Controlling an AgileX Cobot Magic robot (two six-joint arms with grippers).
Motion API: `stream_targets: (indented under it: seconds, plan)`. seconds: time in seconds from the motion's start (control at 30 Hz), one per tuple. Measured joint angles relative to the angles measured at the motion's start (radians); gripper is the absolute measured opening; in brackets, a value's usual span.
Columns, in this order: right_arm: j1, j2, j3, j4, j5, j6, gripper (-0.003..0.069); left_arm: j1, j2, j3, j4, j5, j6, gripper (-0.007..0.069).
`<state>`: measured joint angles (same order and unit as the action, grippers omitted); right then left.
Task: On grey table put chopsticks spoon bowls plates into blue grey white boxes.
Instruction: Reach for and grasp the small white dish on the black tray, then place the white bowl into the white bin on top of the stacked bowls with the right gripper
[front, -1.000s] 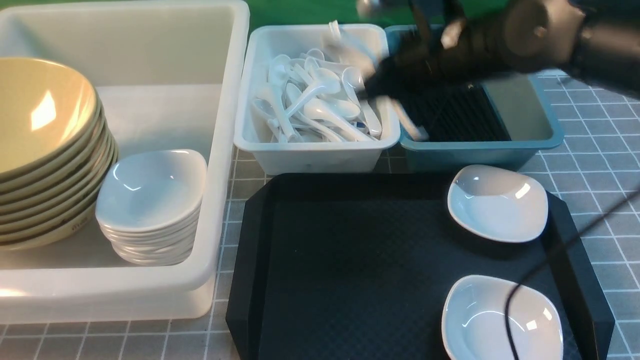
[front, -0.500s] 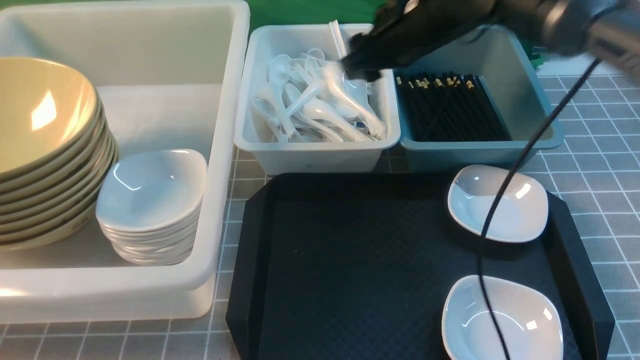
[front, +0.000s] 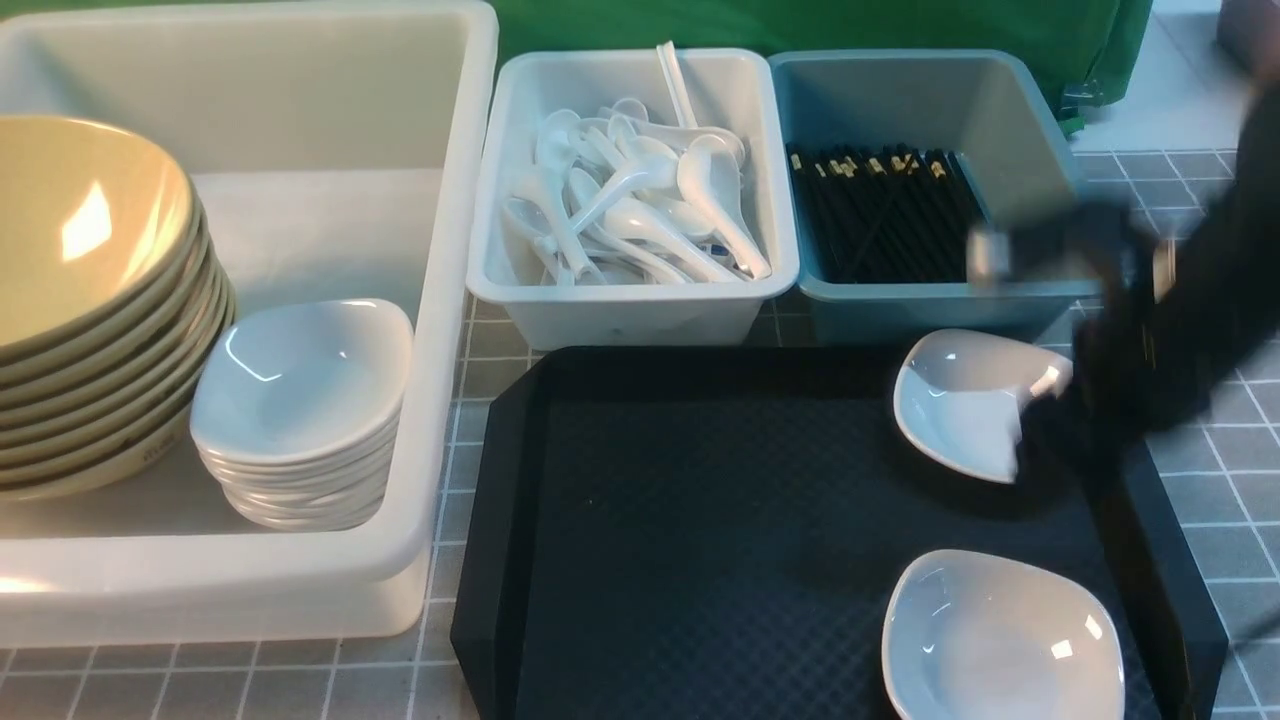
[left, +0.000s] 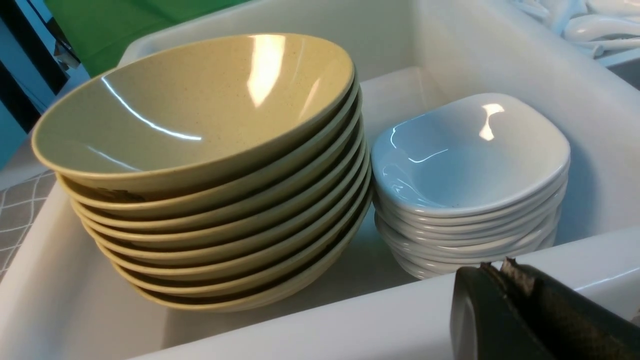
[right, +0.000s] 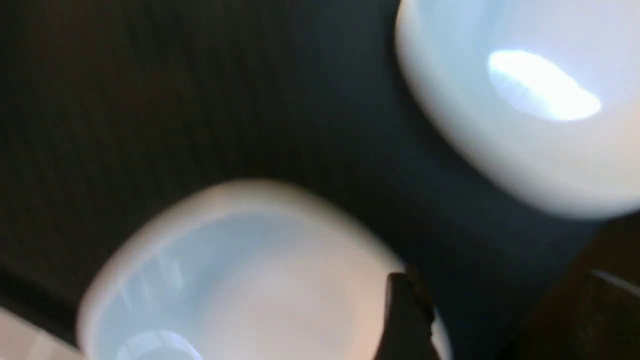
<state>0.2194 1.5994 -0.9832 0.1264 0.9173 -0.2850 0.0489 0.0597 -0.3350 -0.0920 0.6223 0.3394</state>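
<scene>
Right gripper (right: 495, 315): jaws apart, nothing between them; blurred above the black tray (front: 700, 560). Left gripper (left: 500, 270): fingers together, empty, beside the big white tub (front: 420, 330). White dishes, two, loose on the tray: one far (front: 960, 410), partly hidden by the right arm, one near (front: 1000, 640). Stacked dishes (front: 300, 385): in the tub, beside the yellow bowls (front: 90, 230). Step in hand, by judgement: collecting the last dishes. Next move: steady the open jaws, straddle one rim, close gently, lift level.

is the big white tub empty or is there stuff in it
Not empty: the tub holds a stack of yellow bowls and a stack of white plates.
</scene>
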Motion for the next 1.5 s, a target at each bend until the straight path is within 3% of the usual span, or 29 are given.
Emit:
stream_targets:
  seconds: [0.2,0.3,0.43,0.63,0.7,0.8,0.87,0.93,1.03,1.27,1.5]
  plan:
    - [-0.001,0.029,0.105,0.019,-0.118,-0.003,0.0454,0.000,0.000,0.000,0.000,0.000,0.000,-0.0008]
    - [-0.001,0.073,0.112,0.102,-0.118,-0.033,0.0411,0.000,0.000,0.000,0.000,0.001,0.000,-0.0008]
    - [-0.001,0.076,0.099,0.175,-0.064,-0.104,0.0223,0.000,0.000,0.000,0.000,0.003,0.000,-0.0008]
    - [-0.001,0.001,-0.030,0.265,0.000,-0.128,0.0065,0.000,0.000,0.000,0.000,0.004,0.000,-0.0008]
    - [-0.002,-0.026,-0.082,0.325,0.001,-0.145,0.0062,0.000,0.000,0.000,0.000,0.004,0.000,-0.0008]
    - [0.008,-0.050,-0.203,0.614,-0.030,-0.290,0.0062,0.000,0.000,0.000,0.000,0.003,0.000,-0.0008]
    - [0.058,-0.024,-0.275,0.861,-0.075,-0.427,0.0062,0.000,0.000,0.000,0.001,0.003,0.000,-0.0008]
    - [0.105,0.008,-0.316,1.006,-0.118,-0.518,0.0062,0.000,0.000,0.000,0.001,0.003,0.000,-0.0008]
    - [0.252,0.141,-0.409,1.239,-0.208,-0.690,0.0062,0.000,0.000,0.000,0.001,0.003,0.000,-0.0008]
    - [0.412,0.351,-0.589,1.326,-0.402,-0.767,0.0084,0.000,0.000,0.000,0.001,0.003,0.000,-0.0008]
    - [0.444,0.421,-0.640,1.261,-0.450,-0.775,0.0297,0.000,0.000,0.000,0.002,0.003,0.000,-0.0008]
